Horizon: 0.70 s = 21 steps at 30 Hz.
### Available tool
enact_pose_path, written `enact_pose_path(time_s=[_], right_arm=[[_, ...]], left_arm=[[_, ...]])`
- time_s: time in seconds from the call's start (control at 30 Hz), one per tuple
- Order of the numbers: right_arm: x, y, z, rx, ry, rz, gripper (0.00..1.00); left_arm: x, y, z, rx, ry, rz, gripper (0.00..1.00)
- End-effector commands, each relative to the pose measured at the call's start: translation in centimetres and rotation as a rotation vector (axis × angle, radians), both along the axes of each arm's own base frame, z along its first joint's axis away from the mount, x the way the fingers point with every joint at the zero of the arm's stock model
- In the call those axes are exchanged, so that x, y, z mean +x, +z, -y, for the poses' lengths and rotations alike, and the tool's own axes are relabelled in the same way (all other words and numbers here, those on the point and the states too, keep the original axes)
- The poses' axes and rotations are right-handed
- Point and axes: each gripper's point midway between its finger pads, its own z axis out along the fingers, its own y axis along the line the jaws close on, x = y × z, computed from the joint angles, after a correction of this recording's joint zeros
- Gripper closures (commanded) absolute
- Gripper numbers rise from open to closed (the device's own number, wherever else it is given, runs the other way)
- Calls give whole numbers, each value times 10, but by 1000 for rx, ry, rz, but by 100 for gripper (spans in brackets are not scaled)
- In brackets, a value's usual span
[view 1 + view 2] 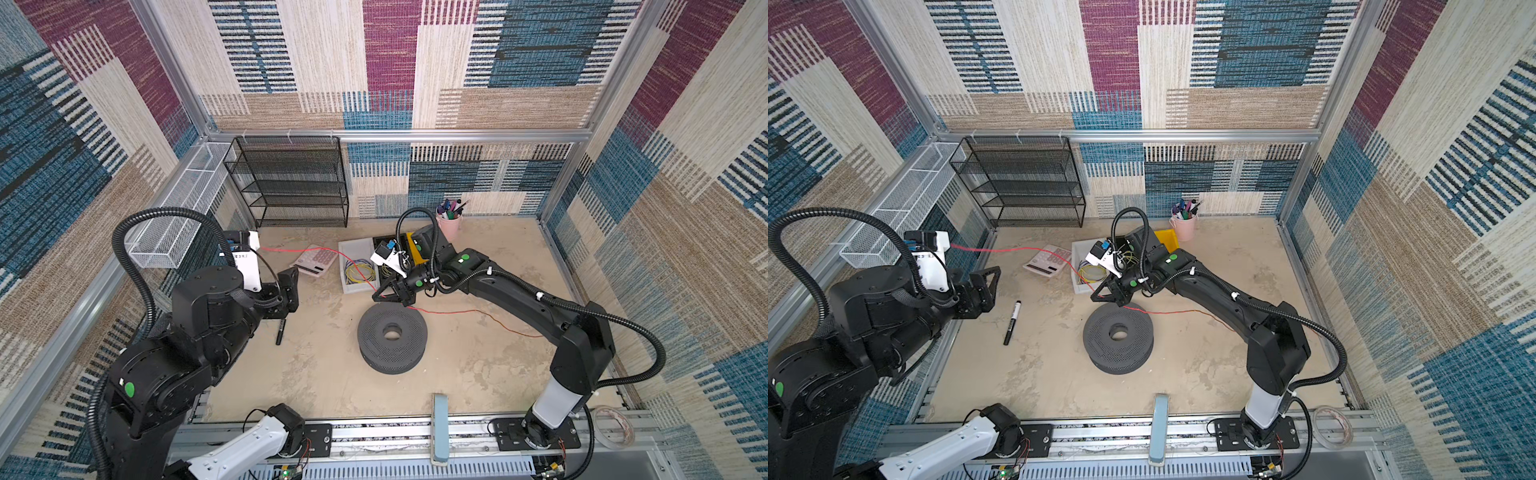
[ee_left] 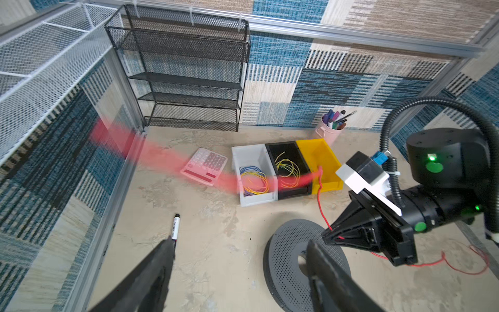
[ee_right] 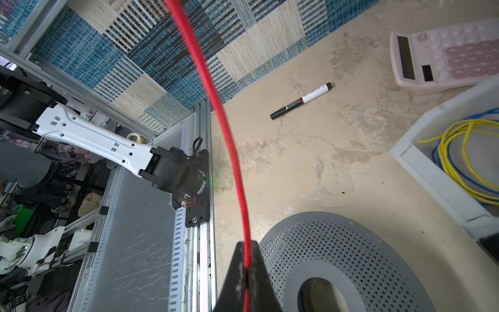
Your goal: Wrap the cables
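Though faint, spool (image 3: 364,243) lettering "mbu Lab"

arm shells (image 1: 519,299): black | base links (image 1: 557,401): white | hoses (image 1: 166,211): black, ribbed | stickers (image 1: 129,389): green, round | fingers (image 2: 151,281): black, triangular

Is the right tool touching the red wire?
Touching. The right wrist view shows the red wire pinched inside the shut right tool.
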Motion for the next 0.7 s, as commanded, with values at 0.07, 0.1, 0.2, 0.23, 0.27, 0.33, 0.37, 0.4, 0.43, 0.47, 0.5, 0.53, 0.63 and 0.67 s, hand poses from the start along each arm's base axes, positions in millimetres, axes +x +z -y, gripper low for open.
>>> enact_pose_path(time_s=[0.07, 0.1, 0.2, 0.23, 0.27, 0.33, 0.37, 0.4, 0.43, 0.47, 0.5, 0.53, 0.63, 0.67], right_arm=[[4, 10, -2, 15, -6, 24, 100], [4, 11, -3, 18, -4, 23, 100], [2, 16, -6, 39, 15, 6, 100], [0, 19, -7, 49, 26, -3, 100], [-3, 23, -7, 63, 38, -8, 100], [-8, 29, -7, 84, 58, -11, 100], [-8, 31, -6, 87, 56, -7, 100], [-9, 31, -5, 83, 52, -5, 100], [-9, 30, -4, 79, 51, -4, 100], [-10, 30, -3, 76, 53, -4, 100], [-11, 27, -2, 72, 53, -6, 100], [-12, 26, -2, 67, 54, -10, 100], [-15, 24, 1, 65, 61, -7, 100], [-17, 24, 2, 68, 64, -7, 100]], left_arm=[[-12, 7, 15, -56, -122, 54, 21], [-16, 10, 29, -92, -206, 72, 20], [-16, 6, 58, -160, -331, 51, 20], [-10, 1, 64, -178, -333, 35, 20], [-4, -3, 71, -198, -341, 31, 20], [7, -7, 82, -239, -354, 42, 20], [12, -6, 86, -262, -354, 60, 20], [16, -5, 88, -278, -351, 75, 20], [19, -2, 90, -296, -349, 100, 20], [24, 0, 90, -310, -334, 120, 20], [27, 1, 89, -319, -319, 137, 21], [31, 3, 85, -324, -292, 153, 21], [40, 2, 73, -310, -206, 181, 22], [43, 3, 70, -307, -186, 192, 22]])
